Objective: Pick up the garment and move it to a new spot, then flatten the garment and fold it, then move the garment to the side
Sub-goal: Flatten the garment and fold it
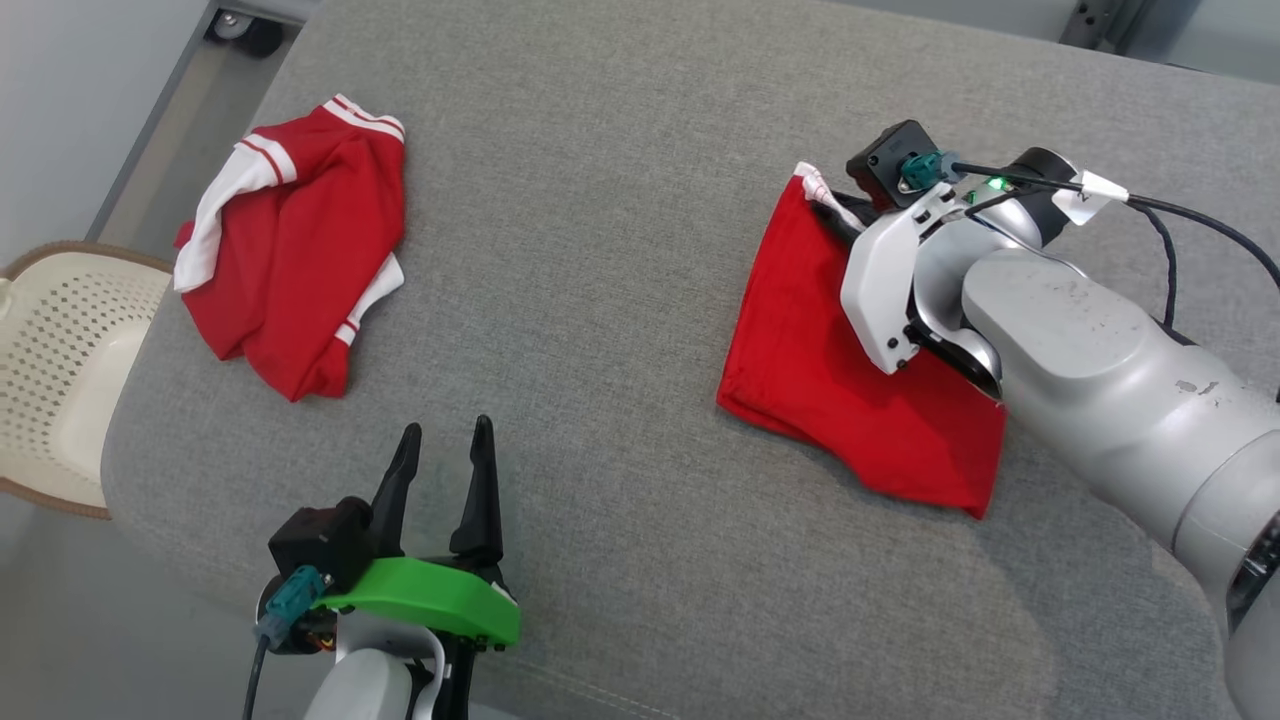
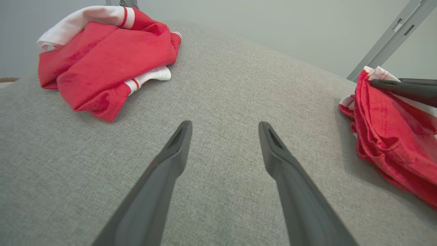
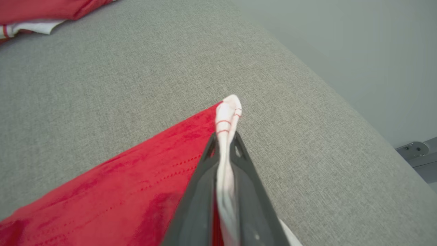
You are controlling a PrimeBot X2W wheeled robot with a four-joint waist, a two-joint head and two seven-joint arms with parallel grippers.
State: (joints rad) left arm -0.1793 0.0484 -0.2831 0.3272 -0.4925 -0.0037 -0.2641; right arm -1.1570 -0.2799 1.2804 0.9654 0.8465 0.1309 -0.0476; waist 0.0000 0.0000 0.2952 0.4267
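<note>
Garment (image 1: 820, 380) pinched in right claw (image 3: 225, 138) on grey cushion (image 1: 620, 250); left claw (image 1: 446, 428) spread.

Bright, even, diffuse light, soft faint shadows; no glare, wrist views wide-angle bowed, near edges blurred

The table (image 1: 640, 320) is covered in grey woven cloth, matt, with a coarse, visible weave. The garment (image 1: 820, 390) is seen as soft red cloth with a faintly fuzzy surface and stitched seams; its trim is white cloth with thin red stripes. The second garment (image 1: 300, 270) is made of the same cloth. The left gripper (image 1: 446, 430) and right gripper (image 3: 226, 140) are fingered in dark, matt plastic. A smooth green plastic bracket (image 1: 430, 595) is carried on the left one. The right arm (image 1: 1090, 370) is finished in smooth satin silver-grey — scuffed in places. The basket (image 1: 70, 330) is moulded in cream perforated plastic.
</note>
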